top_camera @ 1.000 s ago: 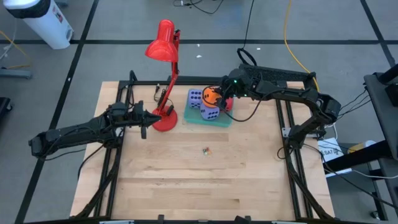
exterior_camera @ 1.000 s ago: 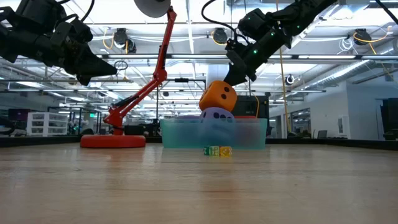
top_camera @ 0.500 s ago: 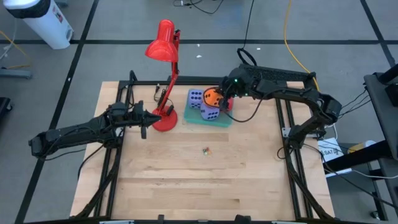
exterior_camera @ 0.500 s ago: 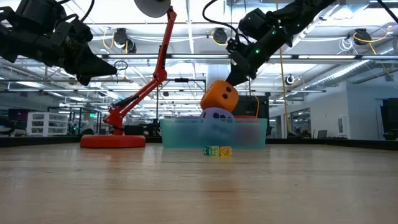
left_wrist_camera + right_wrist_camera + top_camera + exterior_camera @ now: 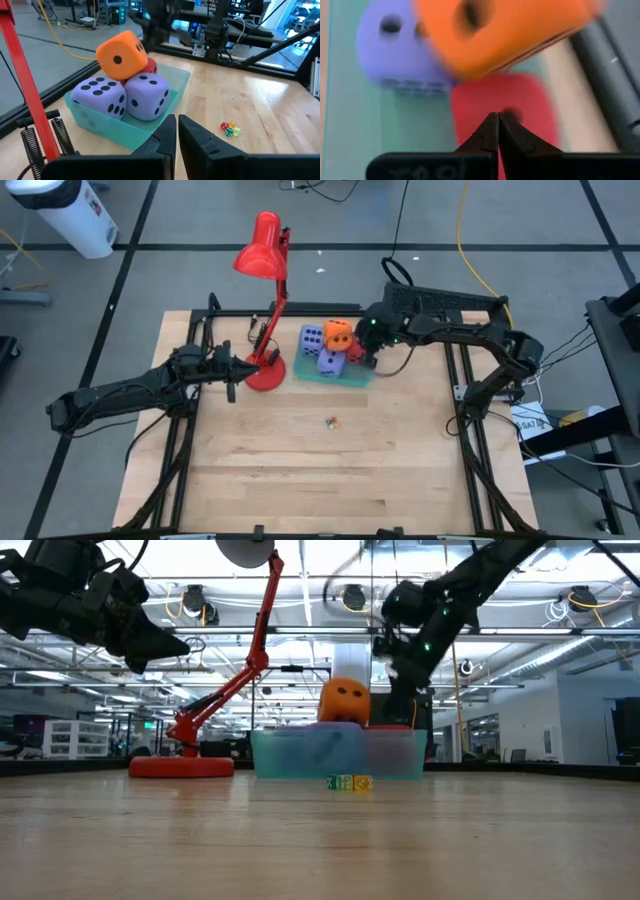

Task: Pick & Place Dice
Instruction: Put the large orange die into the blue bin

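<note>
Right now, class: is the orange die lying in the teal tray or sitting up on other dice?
Sitting up on the others: the orange die rests tilted atop the two purple dice and the red die, inside the tray.

Tray (image 5: 352,377) sits at the table's (image 5: 300,480) far middle, lamp base (image 5: 265,375) just beside it on the left, lamp head (image 5: 258,248) reaching back past the far edge. In the tray, one die lies at the front and another at the back left, a third die (image 5: 121,54) rests on top of them and a fourth (image 5: 502,107) lies at the right, under it. Tiny dice cluster (image 5: 331,421) lies on the table in front of the tray, well apart; left gripper (image 5: 232,370) hangs left of the lamp base, right gripper (image 5: 366,358) over the tray's right end.
</note>
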Controlling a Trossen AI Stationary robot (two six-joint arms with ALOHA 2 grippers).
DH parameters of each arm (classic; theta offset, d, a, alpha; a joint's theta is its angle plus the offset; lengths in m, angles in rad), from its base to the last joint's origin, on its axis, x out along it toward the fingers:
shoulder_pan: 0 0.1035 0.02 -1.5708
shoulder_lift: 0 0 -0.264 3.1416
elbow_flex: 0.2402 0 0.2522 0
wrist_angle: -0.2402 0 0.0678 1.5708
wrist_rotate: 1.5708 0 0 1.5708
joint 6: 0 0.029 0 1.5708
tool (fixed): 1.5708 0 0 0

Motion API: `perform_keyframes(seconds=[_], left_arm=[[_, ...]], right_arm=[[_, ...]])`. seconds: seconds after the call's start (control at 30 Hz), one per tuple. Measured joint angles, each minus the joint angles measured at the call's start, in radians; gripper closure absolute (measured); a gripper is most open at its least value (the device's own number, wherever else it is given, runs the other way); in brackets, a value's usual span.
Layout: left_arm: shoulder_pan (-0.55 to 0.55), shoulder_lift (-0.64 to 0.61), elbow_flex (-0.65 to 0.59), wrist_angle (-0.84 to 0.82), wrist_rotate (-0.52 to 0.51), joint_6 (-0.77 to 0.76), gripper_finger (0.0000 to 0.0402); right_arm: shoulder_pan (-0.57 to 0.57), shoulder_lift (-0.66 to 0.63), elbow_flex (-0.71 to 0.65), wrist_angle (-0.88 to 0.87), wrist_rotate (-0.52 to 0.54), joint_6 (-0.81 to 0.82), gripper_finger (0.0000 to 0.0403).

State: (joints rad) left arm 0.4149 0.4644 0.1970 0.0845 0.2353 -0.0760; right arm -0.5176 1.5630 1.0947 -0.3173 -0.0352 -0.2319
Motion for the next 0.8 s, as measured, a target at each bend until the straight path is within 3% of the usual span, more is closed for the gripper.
perform_keyframes(seconds=[0.3,0.8], left_arm=[[0.0,0.0,0.0,0.007,-0.001,0.055,0.0371],[0.0,0.0,0.0,0.052,0.0,0.012,0.0371]], right_arm=[[0.031,-0.003,0.001,0.017,-0.021,-0.023,0.0403],[0.068,-0.02,0.006,0.14,-0.019,0.0,0.0403]])
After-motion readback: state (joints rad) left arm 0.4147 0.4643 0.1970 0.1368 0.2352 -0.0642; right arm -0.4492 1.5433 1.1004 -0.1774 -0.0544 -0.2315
